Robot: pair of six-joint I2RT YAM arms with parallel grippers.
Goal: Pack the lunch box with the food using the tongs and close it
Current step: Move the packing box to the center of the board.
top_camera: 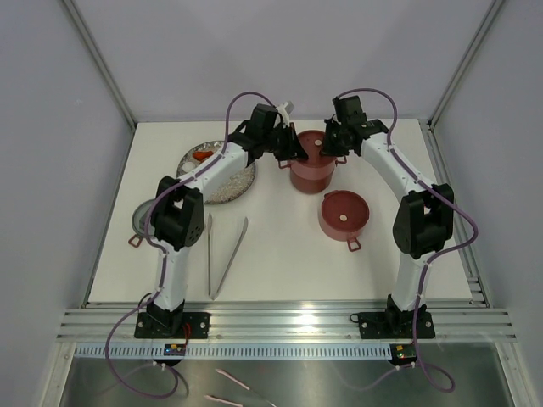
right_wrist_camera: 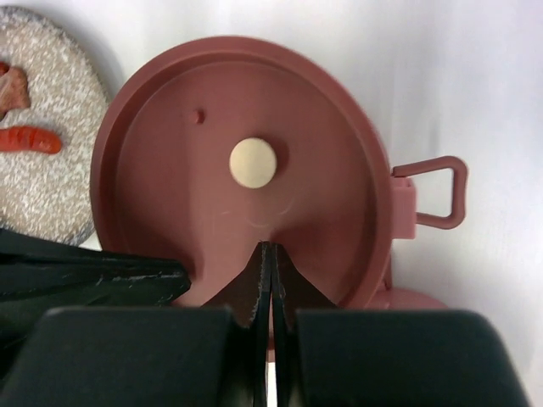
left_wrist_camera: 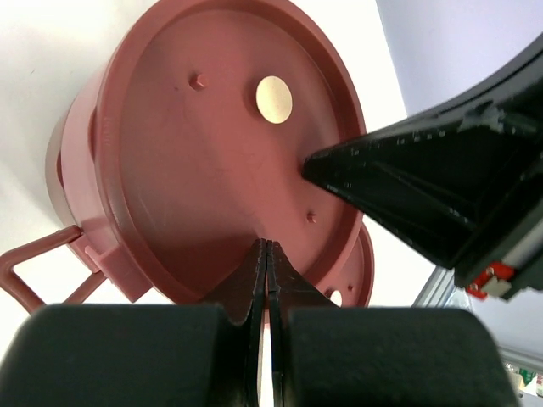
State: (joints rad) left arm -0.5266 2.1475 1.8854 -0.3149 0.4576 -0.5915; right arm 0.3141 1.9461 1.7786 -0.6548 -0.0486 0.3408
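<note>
Pinched shut and empty, my left gripper [left_wrist_camera: 267, 248] and right gripper [right_wrist_camera: 270, 251] meet over the flat lid [right_wrist_camera: 204, 203] of the dark-red round lunch box [top_camera: 310, 176] (thin silvery metal tongs [top_camera: 210, 259] lie aside).

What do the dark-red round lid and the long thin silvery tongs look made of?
Dark-red round lid: matte, evenly coloured, small raised bumps; painted metal or plastic, unclear. Long thin silvery tongs: pale shiny strips, probably bare steel.

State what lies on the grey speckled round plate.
On the grey speckled round plate: one orange-red food piece, one reddish-brown piece. The left arm hides part of it.
</note>
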